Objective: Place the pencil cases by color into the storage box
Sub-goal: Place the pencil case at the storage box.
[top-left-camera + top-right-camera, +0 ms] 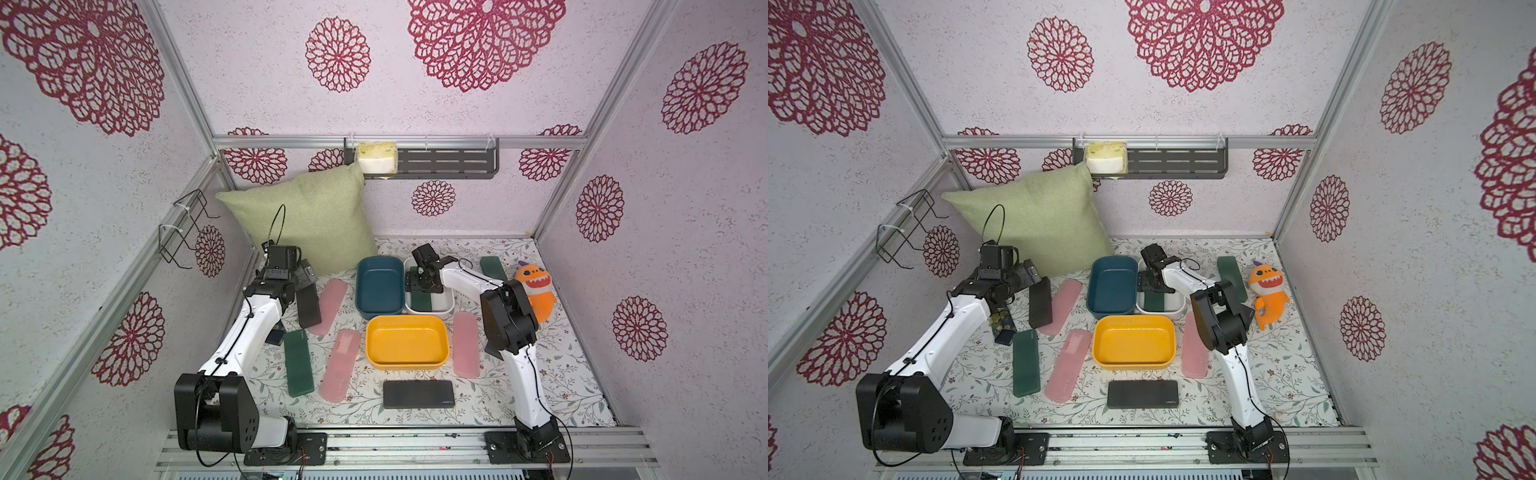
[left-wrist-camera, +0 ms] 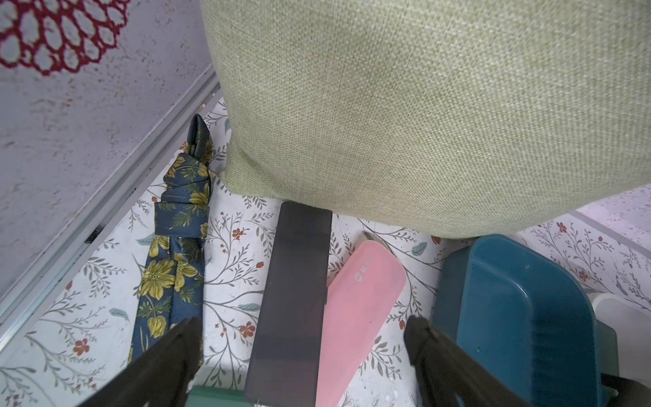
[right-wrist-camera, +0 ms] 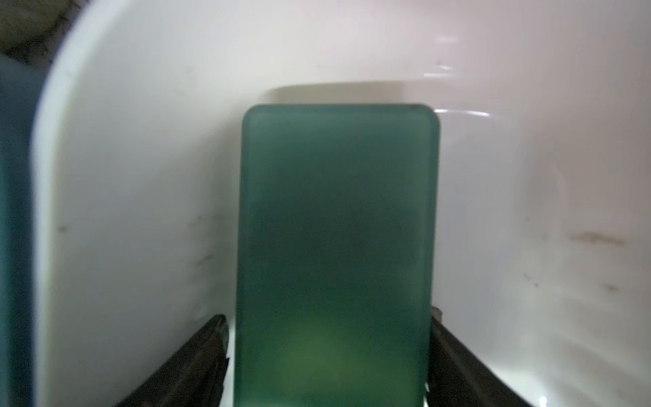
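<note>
- The green case [image 3: 334, 229] lies flat in the white bin [image 1: 444, 302]. This bin sits near the middle of the surface's far edge, right against the blue bin [image 1: 380, 286].
- The right tool [image 3: 327, 359] straddles the case low inside the bin. Its jaws stand a little wider than the case, with a sliver of white showing on one side, so it seems to grip nothing.
- I judge the step in hand to be the drop of the first green case. The blue bin and the yellow bin [image 1: 407, 340] are empty.
- The next move calls for a straight lift clear of the bin wall. A reach to the second green case [image 1: 493, 268] near the far right corner would follow.
- The left tool [image 2: 299, 352] hangs wide open and empty over a black case [image 2: 292, 299] and a pink case [image 2: 355, 317] toward the left edge. Either is a likely pick.
</note>
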{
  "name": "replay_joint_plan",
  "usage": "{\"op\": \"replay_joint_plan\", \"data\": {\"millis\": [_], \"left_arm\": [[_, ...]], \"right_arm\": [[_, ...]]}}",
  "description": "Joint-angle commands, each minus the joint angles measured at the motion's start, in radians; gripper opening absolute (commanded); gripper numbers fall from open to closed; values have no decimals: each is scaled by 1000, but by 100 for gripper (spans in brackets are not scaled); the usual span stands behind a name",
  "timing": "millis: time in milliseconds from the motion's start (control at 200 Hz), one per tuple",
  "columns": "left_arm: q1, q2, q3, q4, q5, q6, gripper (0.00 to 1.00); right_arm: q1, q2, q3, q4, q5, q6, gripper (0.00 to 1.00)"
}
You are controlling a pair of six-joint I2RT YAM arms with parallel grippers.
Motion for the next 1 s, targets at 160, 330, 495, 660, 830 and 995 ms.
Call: {"op": "replay_joint_plan", "data": {"millis": [160, 330, 495, 660, 830, 995], "left_arm": [[-8, 9, 22, -16, -12, 11, 97], [-12, 27, 37, -55, -32, -1, 97], [-12, 65, 64, -108, -33, -1, 97], [-5, 122, 121, -187, 23, 8, 97], [43, 190, 131, -202, 140, -7, 100], [72, 266, 159, -225, 223, -23, 100]], "right_arm": [[2, -56, 19, -41, 34, -11, 92], [2, -99, 19, -55, 54, -26, 92], [2, -140, 7, -60, 68, -44, 93], [1, -179, -1, -63, 74, -75, 92], [-9, -235, -35, -47, 57, -114, 92], [-27, -288, -89, -25, 42, -128, 92]]}}
